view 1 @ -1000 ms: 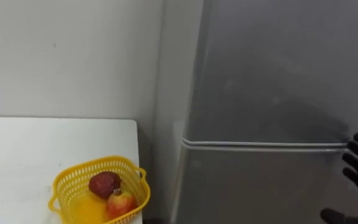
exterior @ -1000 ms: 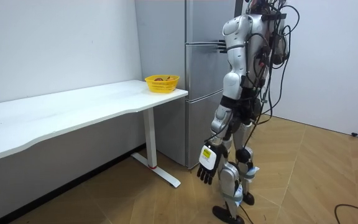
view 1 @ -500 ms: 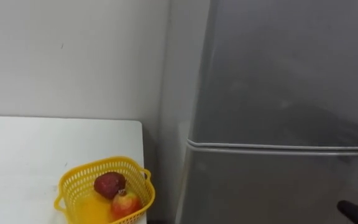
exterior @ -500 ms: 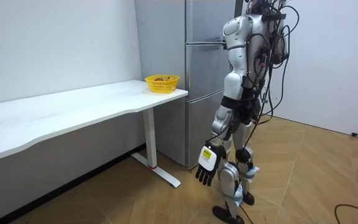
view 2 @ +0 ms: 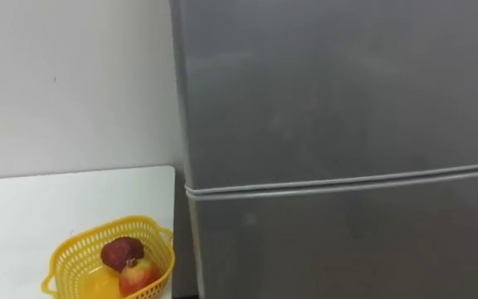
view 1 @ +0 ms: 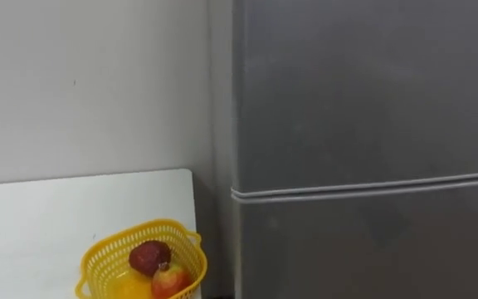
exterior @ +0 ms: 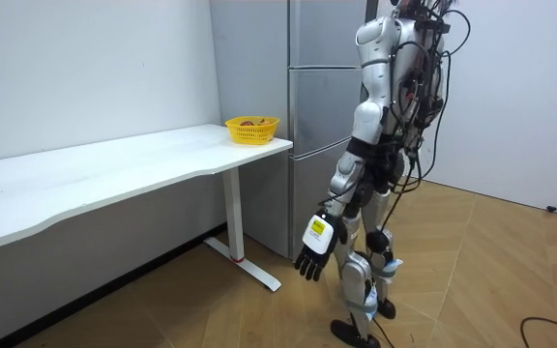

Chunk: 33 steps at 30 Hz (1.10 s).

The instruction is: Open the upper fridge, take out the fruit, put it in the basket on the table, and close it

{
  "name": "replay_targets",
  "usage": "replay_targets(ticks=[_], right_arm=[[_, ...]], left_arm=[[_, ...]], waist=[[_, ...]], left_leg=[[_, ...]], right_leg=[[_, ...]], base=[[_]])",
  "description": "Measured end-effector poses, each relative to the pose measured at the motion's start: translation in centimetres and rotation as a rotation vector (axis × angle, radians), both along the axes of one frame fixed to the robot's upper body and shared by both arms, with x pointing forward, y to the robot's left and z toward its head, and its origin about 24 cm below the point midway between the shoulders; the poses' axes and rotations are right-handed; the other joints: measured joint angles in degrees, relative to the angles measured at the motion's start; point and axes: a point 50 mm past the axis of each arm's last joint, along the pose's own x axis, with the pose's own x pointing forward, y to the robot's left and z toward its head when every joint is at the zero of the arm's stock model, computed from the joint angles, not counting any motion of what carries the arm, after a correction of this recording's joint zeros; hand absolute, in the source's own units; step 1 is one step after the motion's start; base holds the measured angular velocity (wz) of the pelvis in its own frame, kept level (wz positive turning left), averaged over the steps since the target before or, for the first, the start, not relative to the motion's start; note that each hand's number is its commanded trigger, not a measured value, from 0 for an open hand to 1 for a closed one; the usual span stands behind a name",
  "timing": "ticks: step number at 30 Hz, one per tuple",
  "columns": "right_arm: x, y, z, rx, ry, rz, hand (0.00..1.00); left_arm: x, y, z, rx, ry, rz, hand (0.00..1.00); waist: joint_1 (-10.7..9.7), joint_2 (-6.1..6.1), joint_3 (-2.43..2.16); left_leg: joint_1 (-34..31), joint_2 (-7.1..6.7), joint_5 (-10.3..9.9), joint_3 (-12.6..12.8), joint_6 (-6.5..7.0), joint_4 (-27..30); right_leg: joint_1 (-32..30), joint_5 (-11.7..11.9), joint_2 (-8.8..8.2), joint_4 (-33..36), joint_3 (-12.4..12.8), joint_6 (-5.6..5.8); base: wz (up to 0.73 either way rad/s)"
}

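The grey fridge stands shut in front of me. Its upper door [view 1: 363,91] [view 2: 338,83] meets the lower door at a pale seam [view 1: 363,187]. No handle shows on either door. In the room view I stand upright close to the fridge [exterior: 312,116], facing it. My left hand [exterior: 311,261] hangs low beside my leg with relaxed, straight fingers and holds nothing.
A yellow basket [view 1: 98,262] [exterior: 251,128] sits on the corner of the white table [view 1: 40,224] left of the fridge. It holds a dark red fruit [view 1: 149,256] and an apple [view 1: 170,281]. A white wall [view 1: 90,83] rises behind the table. Wooden floor [exterior: 472,280] lies open behind me.
The eye view has swung, so the fridge front now fills more of it. My right hand has left the view's right edge and the door seam. My left hand swung slightly forward.
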Motion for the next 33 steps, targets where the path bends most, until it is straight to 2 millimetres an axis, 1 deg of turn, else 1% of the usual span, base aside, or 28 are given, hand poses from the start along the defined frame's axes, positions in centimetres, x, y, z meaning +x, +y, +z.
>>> replay_targets(ticks=[1, 3, 4, 6, 8, 10, 12, 13, 14, 16, 17, 19, 20, 22, 24, 26, 28, 30, 33], right_arm=[[-0.5, 0.7, -0.6, 0.011, 0.052, 0.015, 0.0], [-0.9, 1.3, -1.4, 0.028, 0.102, 0.033, 0.0], [-1.7, 1.9, -2.0, 0.043, 0.163, 0.055, 0.0], [-2.3, 2.6, -2.8, 0.078, 0.211, 0.074, 0.0], [-3.4, 3.3, -3.4, 0.121, 0.249, 0.08, 0.0], [-5.3, 4.3, -4.2, 0.209, 0.306, 0.085, 0.0], [-6.6, 5.0, -4.7, 0.286, 0.335, 0.096, 0.0], [-7.1, 5.5, -4.9, 0.332, 0.353, 0.115, 0.0], [-7.4, 5.7, -5.0, 0.351, 0.369, 0.137, 0.0], [-7.9, 6.7, -5.4, 0.418, 0.432, 0.261, 0.0], [-8.0, 6.8, -5.5, 0.43, 0.446, 0.287, 0.0], [-7.5, 7.3, -5.7, 0.454, 0.508, 0.445, 0.0], [-7.3, 7.4, -5.7, 0.454, 0.521, 0.488, 0.0], [-6.0, 7.7, -5.9, 0.443, 0.564, 0.626, 0.0], [-5.0, 7.8, -5.9, 0.422, 0.577, 0.692, 0.0], [-4.2, 8.0, -6.0, 0.416, 0.57, 0.728, 0.0], [-3.7, 8.2, -6.0, 0.43, 0.555, 0.762, 0.0], [-3.6, 8.1, -6.0, 0.43, 0.56, 0.788, 0.0], [-3.7, 8.1, -6.0, 0.438, 0.572, 0.815, 0.0]], left_arm=[[0.1, -0.2, -0.1, -0.014, -0.003, -0.001, 0.0], [0.1, -0.5, -0.2, -0.029, -0.005, 0.002, 0.0], [0.1, -0.5, -0.2, -0.03, -0.008, 0.001, 0.0], [0.1, -0.6, -0.2, -0.035, -0.008, 0.0, 0.0], [0.1, -0.7, -0.2, -0.051, -0.004, 0.001, 0.0], [0.0, -0.6, -0.2, -0.055, 0.016, -0.024, 0.0], [0.0, -0.6, -0.2, -0.064, 0.025, -0.033, 0.0], [0.0, -0.7, -0.2, -0.074, 0.034, -0.035, 0.0], [-0.1, -0.7, -0.2, -0.078, 0.04, -0.033, 0.0], [-0.2, -0.7, -0.3, -0.091, 0.064, -0.042, 0.0], [-0.3, -0.7, -0.3, -0.093, 0.068, -0.042, 0.0], [-0.3, -0.7, -0.3, -0.095, 0.083, -0.04, 0.0], [-0.2, -0.8, -0.3, -0.095, 0.087, -0.041, 0.0], [0.1, -1.0, -0.4, -0.102, 0.097, -0.067, 0.0], [0.6, -1.2, -0.5, -0.104, 0.106, -0.103, 0.0], [1.0, -1.3, -0.6, -0.103, 0.105, -0.117, 0.0], [1.3, -1.7, -0.7, -0.12, 0.107, -0.134, 0.0], [1.3, -2.1, -0.8, -0.139, 0.114, -0.134, 0.0], [1.1, -2.2, -0.8, -0.155, 0.136, -0.141, 0.0]], waist=[[0.3, -0.14, 0.01], [0.5, -0.36, 0.02], [0.4, -0.39, 0.19], [0.8, -0.74, 0.1], [1.3, -0.83, 0.1], [1.5, -0.78, 0.08], [1.5, -0.62, 0.03], [1.9, -0.35, 0.06], [2.2, -0.22, 0.05], [2.8, 0.06, 0.08], [2.9, 0.09, 0.08], [3.4, 0.19, 0.16], [3.4, 0.2, 0.17], [3.5, 0.41, 0.27], [3.7, 0.69, 0.29], [3.9, 0.9, 0.29], [4.7, 1.35, 0.24], [4.8, 1.53, 0.27], [4.9, 1.46, 0.31]], left_leg=[[0.2, 0.0, 0.0, 0.0, -0.01, 0.0], [0.4, -0.05, 0.0, 0.0, -0.01, 0.1], [0.4, -0.06, 0.0, 0.0, 0.0, 0.1], [0.2, -0.11, 0.0, -0.1, 0.01, 0.2], [0.2, -0.22, 0.0, -0.6, 0.01, 0.3], [0.4, -0.39, 0.0, -1.2, 0.02, 0.4], [0.5, -0.72, 0.0, -1.7, 0.02, 0.5], [0.7, -0.85, 0.0, -1.7, 0.02, 0.5], [0.8, -0.88, 0.0, -1.6, 0.02, 0.5], [0.9, -0.99, 0.0, -1.7, 0.02, 0.5], [0.9, -1.02, 0.0, -1.7, 0.02, 0.5], [1.1, -1.09, 0.0, -1.8, 0.02, 0.5], [1.1, -1.12, 0.0, -1.9, 0.03, 0.5], [1.1, -1.15, -0.1, -2.1, 0.14, 0.5], [1.0, -1.14, -0.2, -2.7, 0.27, 0.5], [0.9, -1.13, -0.2, -3.0, 0.3, 0.4], [1.1, -1.11, -0.2, -3.0, 0.3, 0.3], [0.8, -1.14, -0.2, -3.2, 0.3, 0.4], [0.7, -1.16, -0.2, -3.5, 0.29, 0.4]], right_leg=[[0.2, -0.1, -0.02, 0.0, 0.0, 0.01], [0.5, -0.1, -0.08, 0.0, 0.0, 0.04], [0.5, -0.1, -0.11, -0.1, 0.0, 0.05], [0.5, -0.2, -0.19, -0.2, 0.0, 0.1], [0.7, -0.2, -0.28, -0.4, -0.1, 0.16], [1.5, -0.2, -0.39, -0.5, -0.8, 0.21], [2.1, -0.5, -0.76, -0.8, -1.7, 0.37], [2.5, -0.5, -0.82, -1.2, -1.6, 0.48], [2.6, -0.6, -0.81, -1.2, -1.5, 0.52], [2.8, -0.6, -0.94, -1.3, -1.9, 0.54], [2.9, -0.6, -0.96, -1.3, -2.0, 0.55], [3.2, -0.6, -1.06, -1.3, -2.7, 0.6], [3.2, -0.6, -1.12, -1.3, -2.8, 0.64], [3.2, -0.9, -1.18, -1.3, -3.0, 0.74], [3.2, -0.9, -1.17, -1.3, -3.1, 0.74], [3.2, -0.9, -1.13, -1.3, -3.4, 0.74], [3.5, -0.9, -1.08, -1.3, -3.4, 0.73], [3.5, -0.9, -1.14, -1.2, -3.6, 0.73], [3.5, -1.0, -1.17, -1.3, -4.0, 0.64]], base=[[0.06], [0.0], [0.0], [0.04], [0.05], [0.13], [0.22], [0.14], [0.0], [0.02], [0.07], [0.06], [0.11], [0.11], [0.1], [0.11], [0.02], [0.07], [0.05]])
